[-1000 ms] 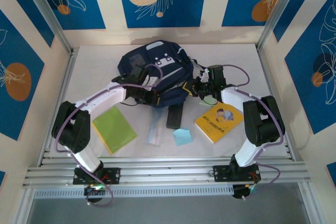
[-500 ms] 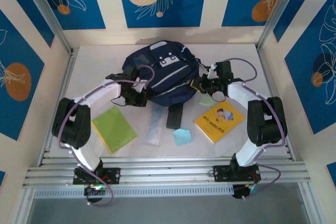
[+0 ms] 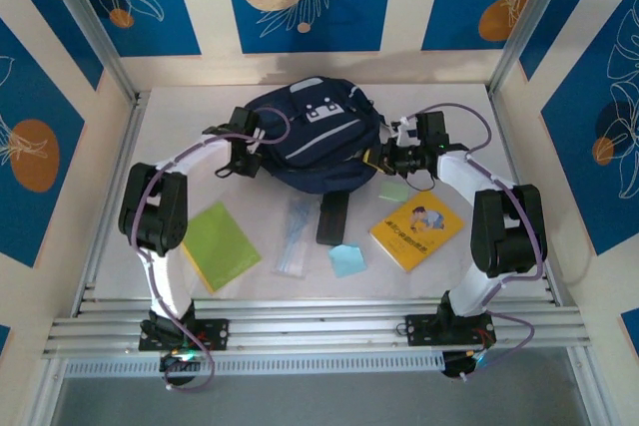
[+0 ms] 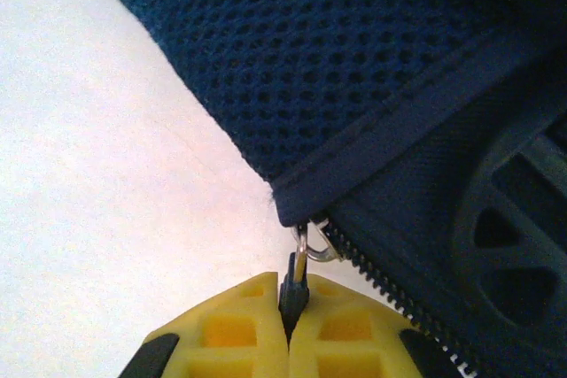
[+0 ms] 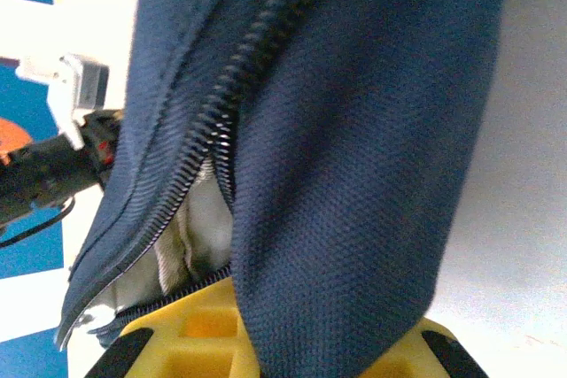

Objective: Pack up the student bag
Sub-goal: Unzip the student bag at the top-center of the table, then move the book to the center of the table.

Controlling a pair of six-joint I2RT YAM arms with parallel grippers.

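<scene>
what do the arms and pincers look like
The left arm and right arm have white links, bulky black joints and a thin purple cable each. The left pincer and right pincer have yellow fingertips with square hollows.

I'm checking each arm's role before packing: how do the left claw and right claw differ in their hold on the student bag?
The left claw pinches the thin zipper pull; the right claw pinches a fold of the student bag fabric beside its gaping zipper. In the top view, the left claw is at the bag's left side, the right claw at its right side. Both are yellow-tipped and shut.
</scene>
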